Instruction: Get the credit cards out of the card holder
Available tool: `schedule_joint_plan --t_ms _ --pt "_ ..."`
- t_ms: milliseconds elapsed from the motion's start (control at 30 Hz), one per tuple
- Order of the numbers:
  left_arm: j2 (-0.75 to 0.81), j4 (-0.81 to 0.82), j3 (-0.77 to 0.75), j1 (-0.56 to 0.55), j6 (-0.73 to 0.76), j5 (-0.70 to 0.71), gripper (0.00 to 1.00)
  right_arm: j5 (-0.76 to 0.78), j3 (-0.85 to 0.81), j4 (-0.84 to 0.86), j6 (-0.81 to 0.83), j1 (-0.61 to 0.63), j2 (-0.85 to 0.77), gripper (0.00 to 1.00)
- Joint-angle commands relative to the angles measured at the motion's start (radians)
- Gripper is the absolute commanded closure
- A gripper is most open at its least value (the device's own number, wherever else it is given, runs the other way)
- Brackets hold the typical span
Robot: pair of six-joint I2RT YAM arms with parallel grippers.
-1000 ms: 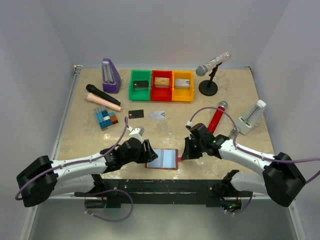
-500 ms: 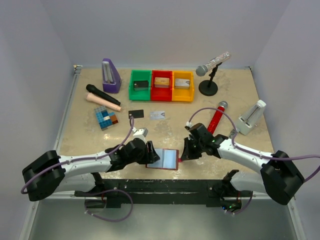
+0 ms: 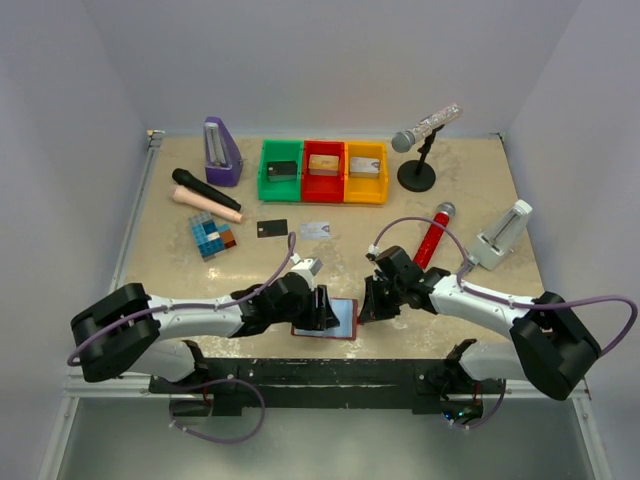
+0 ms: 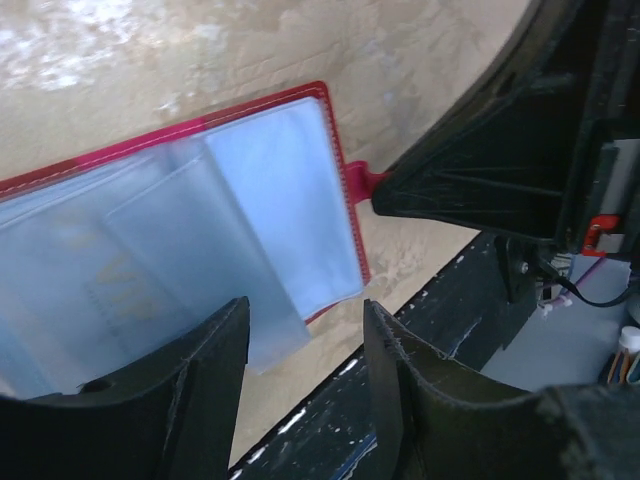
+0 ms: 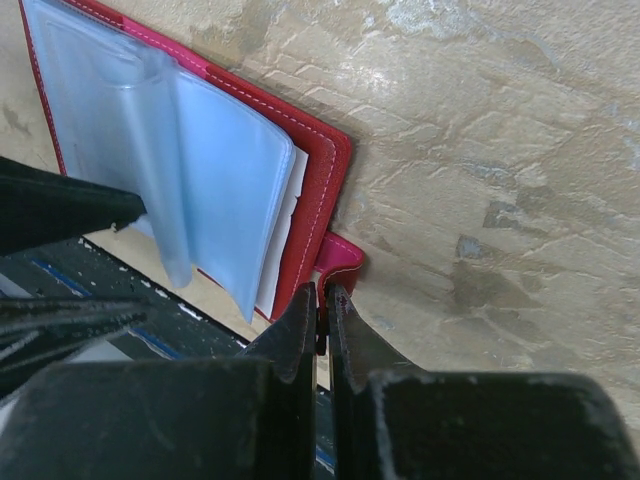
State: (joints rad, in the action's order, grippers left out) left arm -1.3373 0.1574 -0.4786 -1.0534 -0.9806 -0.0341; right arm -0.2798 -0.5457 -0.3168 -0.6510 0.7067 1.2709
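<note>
The dark-red card holder lies open at the table's near edge, its pale clear pockets facing up. My left gripper is open over its near side, with a pocket corner between the fingers; it is also in the top view. My right gripper is shut on the holder's snap tab, also seen in the top view. A pale card shows faintly inside a pocket. A black card and a silvery-grey card lie on the table farther back.
Green, red and yellow bins with small blocks stand at the back. A purple metronome, two microphones, a tile block, a stand microphone, a red microphone and a white holder surround the middle.
My left arm has moved right, bringing its open gripper from the holder's left edge over the clear pockets. My right gripper has stayed shut on the snap tab.
</note>
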Motion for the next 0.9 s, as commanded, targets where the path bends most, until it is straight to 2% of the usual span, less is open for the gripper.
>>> schedule_joint_plan --t_ms 0,133,200,300,433,533,633,867 --pt "-0.042 0.102 -0.092 -0.02 0.085 -0.09 0.47 -0.001 -0.02 0.016 0.016 0.008 0.007 1.0" --pt "-0.083 0.11 -0.158 -0.048 0.135 -0.138 0.47 0.01 -0.007 0.012 0.024 0.007 0.001 1.0" --pt "-0.051 0.11 -0.15 -0.051 0.137 -0.118 0.48 0.013 -0.002 0.01 0.027 0.008 -0.001 1.0" --pt "0.079 0.085 -0.053 -0.051 0.096 0.029 0.46 0.016 0.003 0.008 0.028 0.008 -0.007 1.0" --pt "0.251 -0.114 0.029 -0.036 0.027 0.244 0.38 0.019 0.003 0.001 0.036 0.007 -0.015 1.0" --pt "0.293 -0.24 0.052 -0.031 -0.019 0.312 0.34 0.021 0.001 -0.002 0.039 0.007 -0.024 1.0" --pt "0.293 -0.272 0.067 -0.03 -0.036 0.323 0.33 0.021 0.003 0.001 0.039 0.007 -0.022 1.0" --pt "0.241 -0.237 0.063 -0.031 -0.029 0.278 0.32 0.011 0.004 0.016 0.031 0.007 -0.007 1.0"
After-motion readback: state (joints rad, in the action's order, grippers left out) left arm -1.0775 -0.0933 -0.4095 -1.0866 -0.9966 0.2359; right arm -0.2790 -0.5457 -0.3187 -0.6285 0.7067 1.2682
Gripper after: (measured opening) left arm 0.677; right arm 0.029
